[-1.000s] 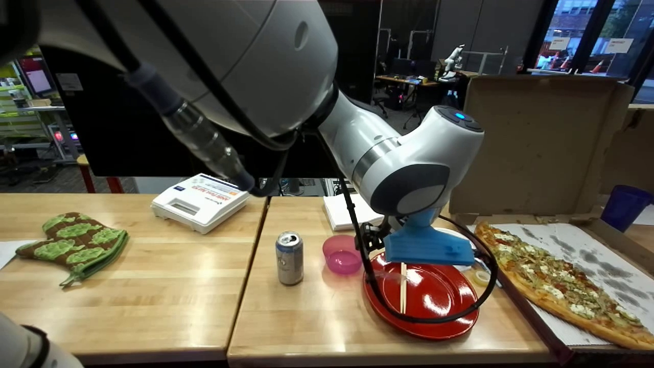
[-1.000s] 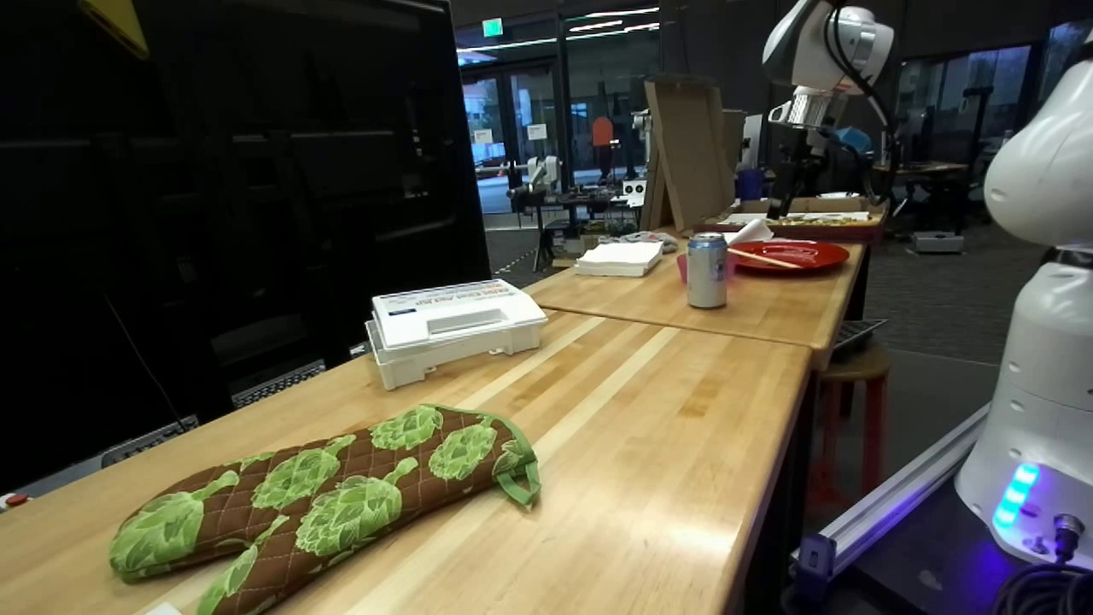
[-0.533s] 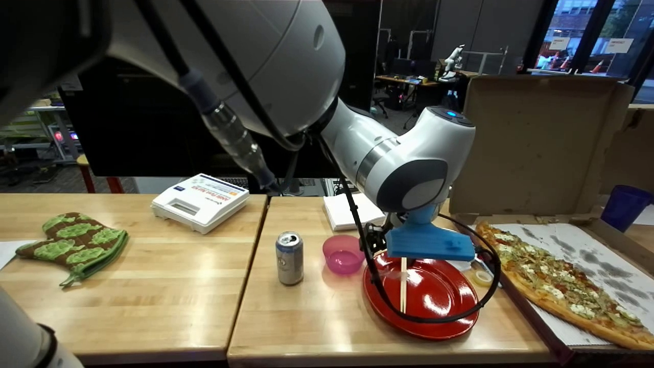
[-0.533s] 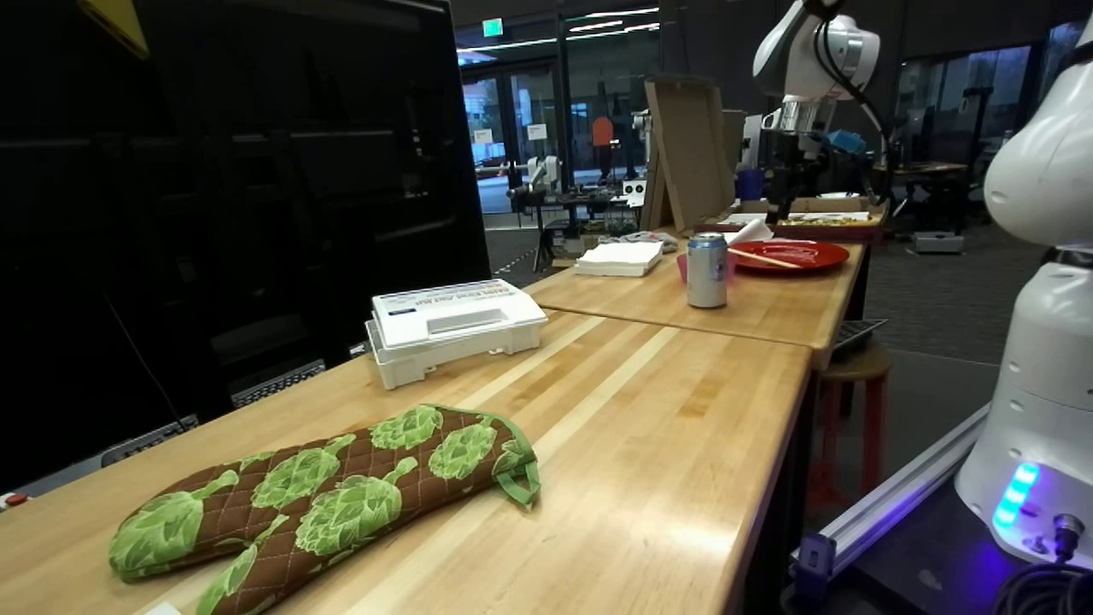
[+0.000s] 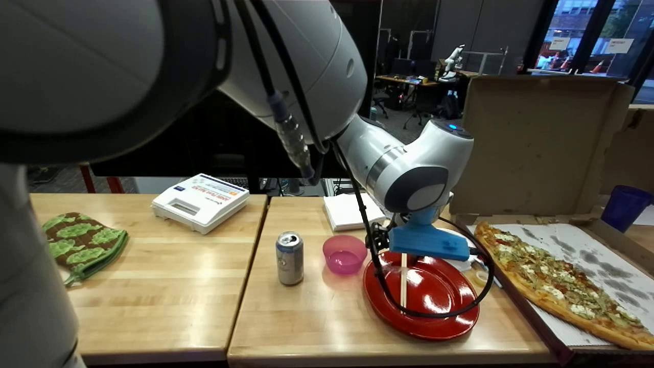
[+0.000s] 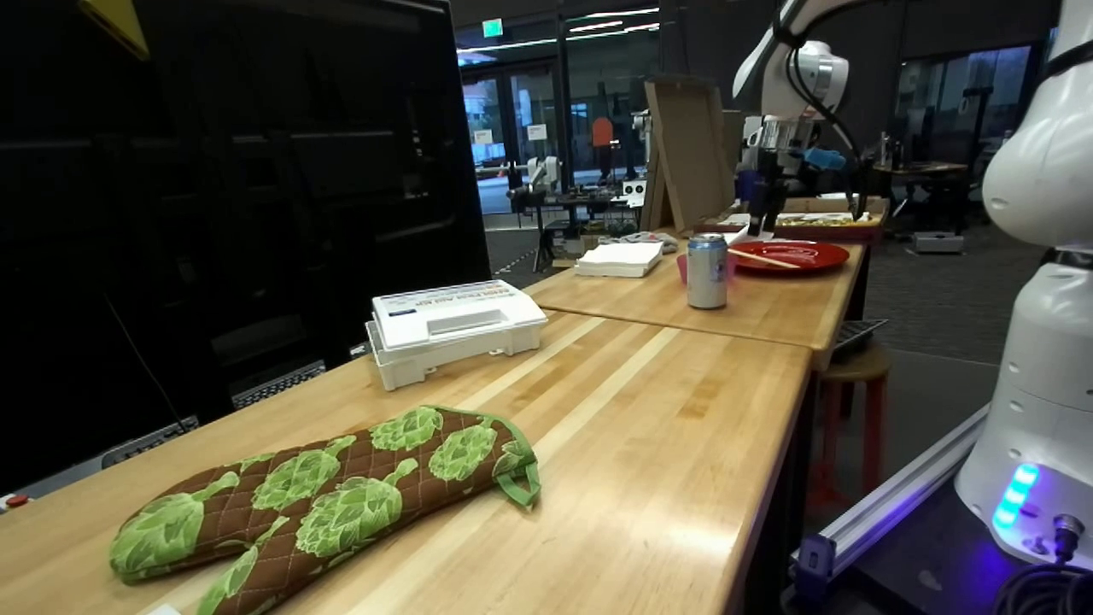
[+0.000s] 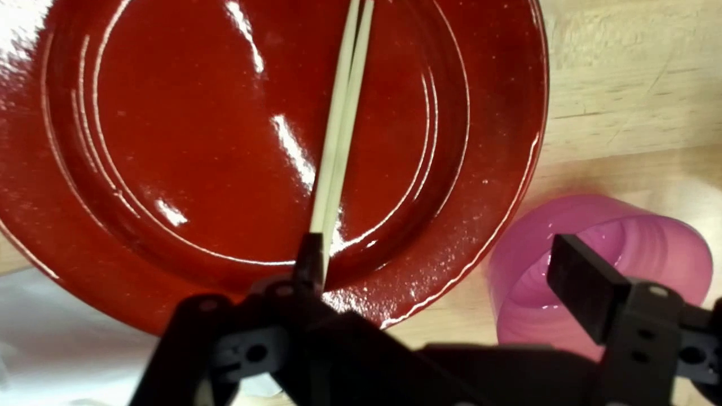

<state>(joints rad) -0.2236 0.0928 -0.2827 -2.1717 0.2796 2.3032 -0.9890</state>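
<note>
Hovering end effector (image 7: 448, 269): fingers apart
Chopsticks (image 7: 346, 124): on red plate (image 7: 237, 141), below one finger
Pink bowl (image 7: 654, 248): below other, near plate's edge
Drink can (image 5: 289, 260): farther, table (image 5: 313, 273) between

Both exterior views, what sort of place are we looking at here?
Probably a robotics lab or similar workspace, despite the pizza: another robot arm stands in the background, and a lit green sign hangs near tall glass doors, as in a commercial building.
</note>
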